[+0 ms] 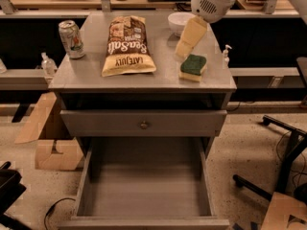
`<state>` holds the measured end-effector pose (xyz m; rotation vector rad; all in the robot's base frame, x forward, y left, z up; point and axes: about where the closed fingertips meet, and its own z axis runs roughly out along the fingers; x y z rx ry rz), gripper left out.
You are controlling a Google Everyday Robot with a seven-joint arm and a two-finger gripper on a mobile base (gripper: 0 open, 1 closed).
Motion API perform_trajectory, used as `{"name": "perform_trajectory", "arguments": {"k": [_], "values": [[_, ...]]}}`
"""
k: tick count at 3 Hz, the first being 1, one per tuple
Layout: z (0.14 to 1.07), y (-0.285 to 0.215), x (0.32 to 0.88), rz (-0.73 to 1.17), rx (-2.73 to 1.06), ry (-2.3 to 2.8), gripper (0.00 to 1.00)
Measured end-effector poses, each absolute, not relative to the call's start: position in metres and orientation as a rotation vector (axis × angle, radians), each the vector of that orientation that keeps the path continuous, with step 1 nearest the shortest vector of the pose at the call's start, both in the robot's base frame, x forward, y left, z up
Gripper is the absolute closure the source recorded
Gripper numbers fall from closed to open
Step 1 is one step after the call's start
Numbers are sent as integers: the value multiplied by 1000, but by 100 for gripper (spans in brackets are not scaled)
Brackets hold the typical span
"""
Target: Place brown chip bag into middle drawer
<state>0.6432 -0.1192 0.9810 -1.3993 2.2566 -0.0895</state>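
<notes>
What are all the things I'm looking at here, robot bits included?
brown chip bag: one, dark brown and tan, lying flat on the cabinet top, centre
can: one, silver, upright at the top's left edge
bowl: one, white, back right of the top
sponge: one, green on yellow, right front of the top
cabinet: one, grey
upper drawer: one, grey, closed, small round knob
middle drawer: one, grey, pulled open, nothing visible inside
small bottles: two, clear, one on each side of the cabinet
cardboard box: one, tan, on the floor at left
arm: one, white, top right
claw: one, tan, over the top between bowl and sponge
</notes>
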Motion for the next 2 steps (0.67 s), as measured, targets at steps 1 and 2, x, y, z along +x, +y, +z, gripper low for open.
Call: {"name": "perform_trajectory", "arguments": {"k": [1, 2], "values": [[975, -85, 701, -29, -1309, 2216, 0], [968, -47, 752, 54, -1205, 2174, 0]]}}
